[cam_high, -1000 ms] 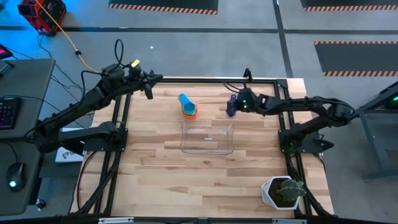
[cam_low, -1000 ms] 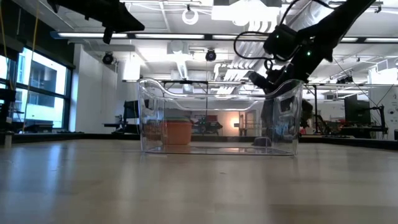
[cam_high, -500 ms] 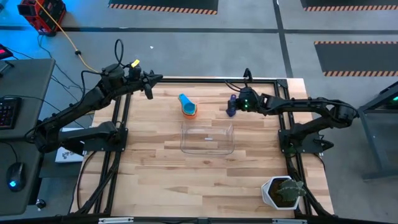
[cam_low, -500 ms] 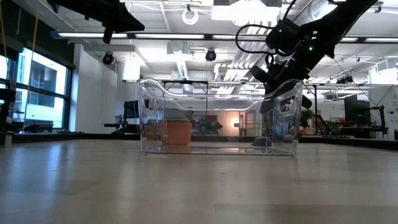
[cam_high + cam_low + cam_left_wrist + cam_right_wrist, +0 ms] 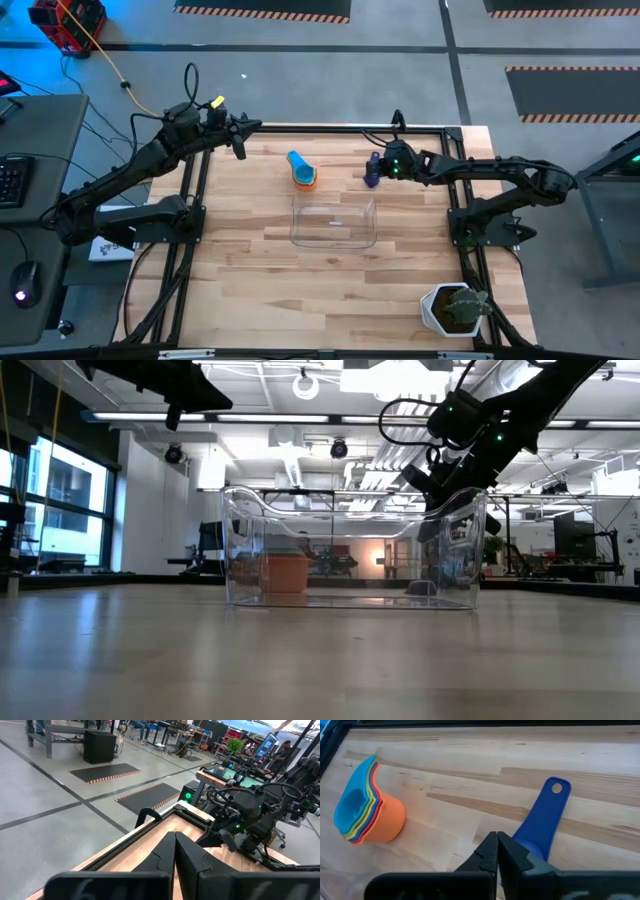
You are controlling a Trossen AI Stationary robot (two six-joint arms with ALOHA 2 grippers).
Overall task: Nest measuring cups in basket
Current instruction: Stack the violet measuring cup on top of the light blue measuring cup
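Wooden table [image 5: 250, 270], grey floor [image 5: 330, 80], clear basket [image 5: 334, 223], both jaws clenched, empty

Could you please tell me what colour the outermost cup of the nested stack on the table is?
Orange: the outermost cup shows best in the right wrist view.

The right gripper [image 5: 497, 851] hides the dark blue cup's [image 5: 544, 822] bowl (handle shows).

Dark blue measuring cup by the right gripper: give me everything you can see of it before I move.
The dark blue measuring cup looks like glossy plastic, with a long flat handle ending in a round hanging hole. It lies on the wooden table, apart from the nested stack of cups and outside the clear basket. The shut right gripper hides its bowl; whether they touch is unclear.
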